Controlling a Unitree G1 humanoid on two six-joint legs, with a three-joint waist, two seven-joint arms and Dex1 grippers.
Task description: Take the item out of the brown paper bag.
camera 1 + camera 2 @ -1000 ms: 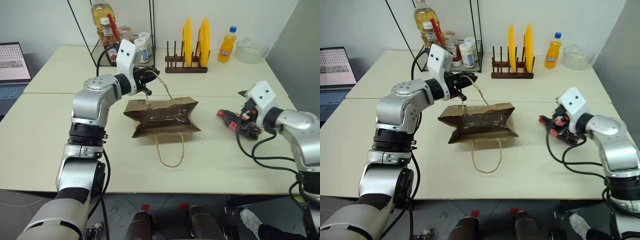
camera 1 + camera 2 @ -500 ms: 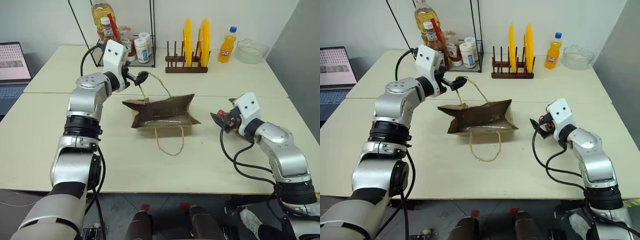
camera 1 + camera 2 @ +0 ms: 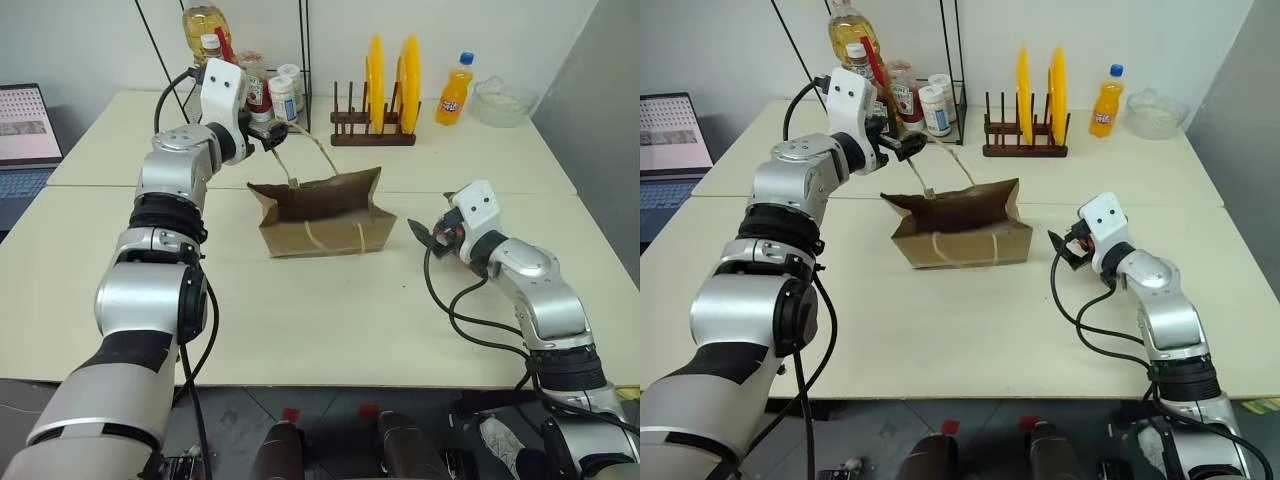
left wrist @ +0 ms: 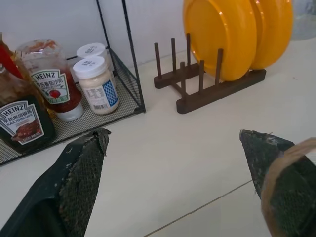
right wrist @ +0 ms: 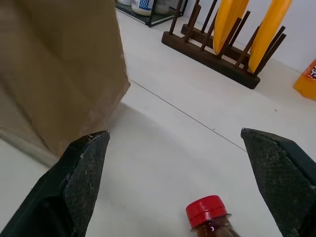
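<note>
Left tool (image 3: 277,134) now wide open, string handle (image 3: 300,158) over one finger.

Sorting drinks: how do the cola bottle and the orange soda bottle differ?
The cola bottle has a red cap, the orange soda bottle a blue one. The cola's liquid is dark, the soda's orange. The cola bottle lies by the right gripper; the soda bottle stands near the plate rack. Both are capped.

"HEINZ" on ketchup bottle (image 4: 49,81), dark sauce bottle (image 4: 22,118).
</note>
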